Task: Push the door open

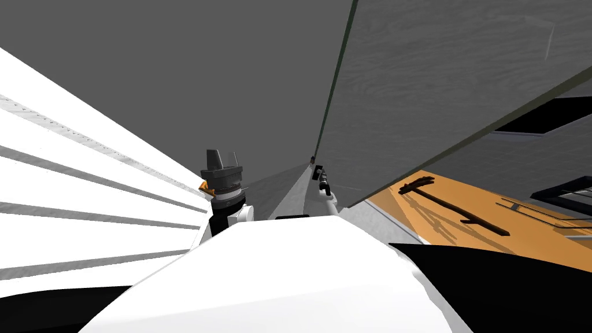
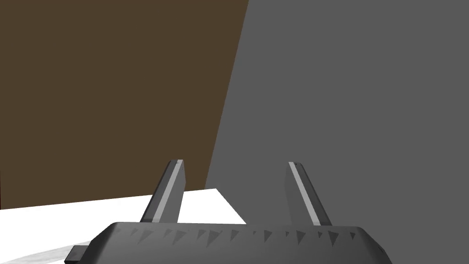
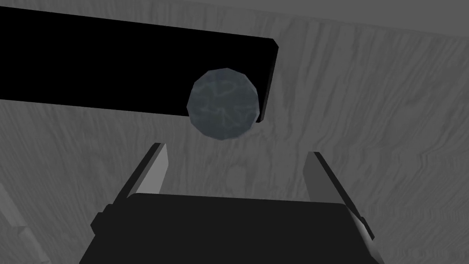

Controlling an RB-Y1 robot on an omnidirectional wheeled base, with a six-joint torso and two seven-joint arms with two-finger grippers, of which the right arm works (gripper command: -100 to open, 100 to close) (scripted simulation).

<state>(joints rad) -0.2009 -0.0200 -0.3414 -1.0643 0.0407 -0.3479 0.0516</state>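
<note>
Ahead and to my right, the grey, wood-grained door (image 1: 439, 87) takes the most room in the head view. Its dark edge meets a plain grey wall (image 1: 173, 69). White slatted panelling (image 1: 69, 191) runs along my left. An orange floor (image 1: 537, 231) shows past the door's slanting edge, with a long dark brown bar (image 1: 457, 208) lying on it. The left end effector (image 2: 234, 162) is raised near the wall, its two fingers spread wide and holding nothing. The right end effector (image 3: 237, 150) points at the door's face, its fingers also wide apart and empty. Just beyond their tips a black rectangle (image 3: 114, 64) lies across the door, and a round grey-blue knob (image 3: 223, 103) sits at its end.
</note>
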